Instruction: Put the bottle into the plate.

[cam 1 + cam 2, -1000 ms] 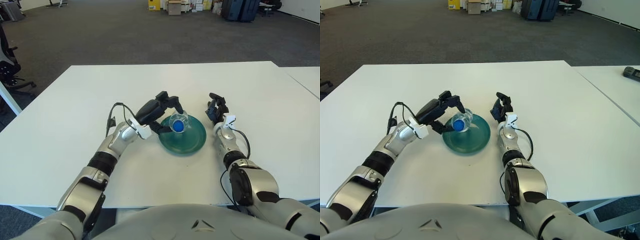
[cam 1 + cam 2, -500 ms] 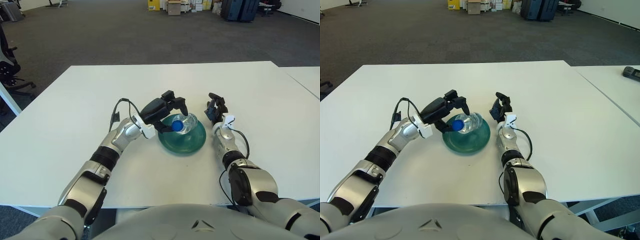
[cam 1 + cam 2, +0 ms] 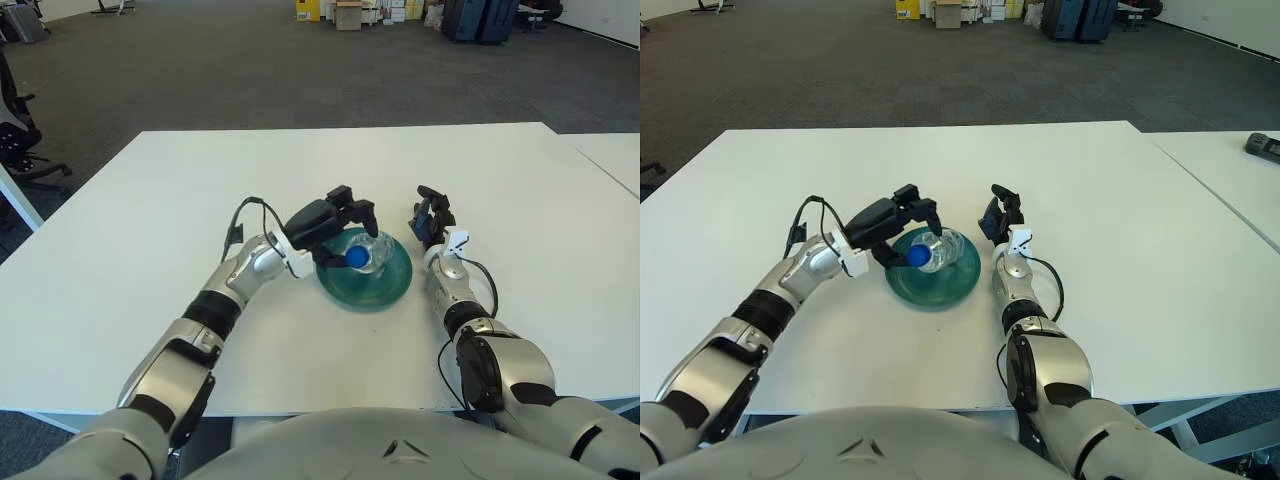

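1. The left hand [image 3: 325, 222] reaches in from the left over the far-left edge of the plate, its dark fingers [image 3: 352, 207] curled down around the bottle, holding it at the capped end.
2. The bottle [image 3: 368, 254], clear with a blue cap [image 3: 355, 258], is held tilted over the plate, cap end raised, cap pointing left and slightly toward the robot. Whether its body touches the plate's floor or hangs just above it cannot be told.
3. The plate [image 3: 388, 285] is a round, dark green dish sitting on the white worktop [image 3: 150, 220], between the two hands.
4. The right hand [image 3: 432, 219] shows just beside the plate's right rim, apart from it, with its dark fingers bunched upward and holding nothing; whether it touches the worktop cannot be told.
5. At the far right edge of the right eye view, a small dark object [image 3: 1264, 146] lies on a neighbouring white table, too small to identify.
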`<state>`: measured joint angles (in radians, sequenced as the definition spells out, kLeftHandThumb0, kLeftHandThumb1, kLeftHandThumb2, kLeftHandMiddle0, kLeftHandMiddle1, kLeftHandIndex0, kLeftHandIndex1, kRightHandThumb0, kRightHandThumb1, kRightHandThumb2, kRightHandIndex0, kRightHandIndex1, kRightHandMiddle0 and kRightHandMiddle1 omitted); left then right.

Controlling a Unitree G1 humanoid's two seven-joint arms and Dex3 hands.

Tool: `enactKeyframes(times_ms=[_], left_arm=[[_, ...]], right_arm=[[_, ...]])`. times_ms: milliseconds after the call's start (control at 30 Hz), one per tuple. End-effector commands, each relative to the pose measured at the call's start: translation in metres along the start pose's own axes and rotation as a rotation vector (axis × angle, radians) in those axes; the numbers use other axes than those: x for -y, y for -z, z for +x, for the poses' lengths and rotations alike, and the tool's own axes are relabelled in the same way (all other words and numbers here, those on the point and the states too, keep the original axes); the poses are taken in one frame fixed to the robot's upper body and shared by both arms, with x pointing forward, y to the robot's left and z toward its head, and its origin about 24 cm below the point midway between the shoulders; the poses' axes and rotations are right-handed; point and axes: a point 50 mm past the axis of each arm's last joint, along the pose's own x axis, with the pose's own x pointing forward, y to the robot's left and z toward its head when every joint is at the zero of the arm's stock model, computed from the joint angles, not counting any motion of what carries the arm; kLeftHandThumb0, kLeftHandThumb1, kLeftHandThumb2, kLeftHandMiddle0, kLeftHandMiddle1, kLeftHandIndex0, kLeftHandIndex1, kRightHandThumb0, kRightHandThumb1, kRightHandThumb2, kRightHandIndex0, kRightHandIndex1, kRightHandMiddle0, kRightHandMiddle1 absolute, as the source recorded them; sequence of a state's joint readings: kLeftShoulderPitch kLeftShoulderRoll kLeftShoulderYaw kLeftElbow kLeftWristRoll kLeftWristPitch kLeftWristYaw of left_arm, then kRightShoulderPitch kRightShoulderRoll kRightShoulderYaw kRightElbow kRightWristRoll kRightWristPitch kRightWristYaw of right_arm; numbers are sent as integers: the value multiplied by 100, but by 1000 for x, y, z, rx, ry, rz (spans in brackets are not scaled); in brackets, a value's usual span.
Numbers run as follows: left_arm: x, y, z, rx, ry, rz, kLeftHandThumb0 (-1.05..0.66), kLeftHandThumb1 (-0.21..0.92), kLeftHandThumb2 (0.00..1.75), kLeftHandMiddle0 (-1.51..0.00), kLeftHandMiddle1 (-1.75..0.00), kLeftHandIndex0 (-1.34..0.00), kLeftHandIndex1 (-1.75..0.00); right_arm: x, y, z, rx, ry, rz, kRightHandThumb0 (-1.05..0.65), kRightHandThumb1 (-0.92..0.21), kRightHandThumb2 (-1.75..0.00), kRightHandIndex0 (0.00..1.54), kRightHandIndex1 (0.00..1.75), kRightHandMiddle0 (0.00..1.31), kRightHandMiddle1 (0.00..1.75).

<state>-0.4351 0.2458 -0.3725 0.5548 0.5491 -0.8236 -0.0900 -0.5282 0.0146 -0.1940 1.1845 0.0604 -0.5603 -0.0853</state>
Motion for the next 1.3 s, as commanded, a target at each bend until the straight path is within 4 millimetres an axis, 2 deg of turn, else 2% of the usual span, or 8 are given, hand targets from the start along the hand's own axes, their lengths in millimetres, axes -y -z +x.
enactKeyframes(times_ms=[0, 167, 300, 633, 767, 867, 1100, 1267], left_arm=[[-16, 2, 5, 28, -3, 52, -15, 32, 126, -78, -175, -62, -168], [-21, 4, 4, 27, 1, 105, -3, 34, 121, -62, -175, -57, -147], [-23, 5, 4, 22, 7, 141, -1, 44, 114, -45, -172, -44, -165], [-30, 6, 4, 6, 5, 203, -1, 61, 86, -41, -168, -41, -151], [-32, 7, 4, -6, -6, 214, -1, 78, 57, -40, -163, -36, -142], [-32, 8, 4, -11, -12, 219, -24, 88, 43, -31, -138, -35, -152], [-35, 11, -3, -35, 18, 242, -90, 90, 53, -21, -28, -5, -86], [-41, 12, -4, -30, 40, 265, -102, 92, 59, -11, -6, -1, -48]], right_arm=[[-1, 8, -4, -37, 2, 1, -95, -92, -108, 20, 0, 0, 78], [2, 8, -4, -38, 8, 3, -94, -92, -108, 21, 0, 0, 82], [3, 8, -4, -39, 14, 8, -94, -92, -106, 22, 1, 0, 84], [6, 8, -4, -40, 25, 21, -94, -92, -104, 25, 2, 0, 86], [7, 8, -4, -33, 20, 16, -95, -92, -104, 24, 1, 0, 86], [7, 7, -4, -29, 16, 12, -95, -92, -105, 23, 1, 0, 83], [9, 7, -4, -24, 11, 2, -92, -92, -100, 23, 0, 5, 88], [9, 7, -4, -29, 9, 1, -92, -92, -98, 22, 0, 4, 88]])
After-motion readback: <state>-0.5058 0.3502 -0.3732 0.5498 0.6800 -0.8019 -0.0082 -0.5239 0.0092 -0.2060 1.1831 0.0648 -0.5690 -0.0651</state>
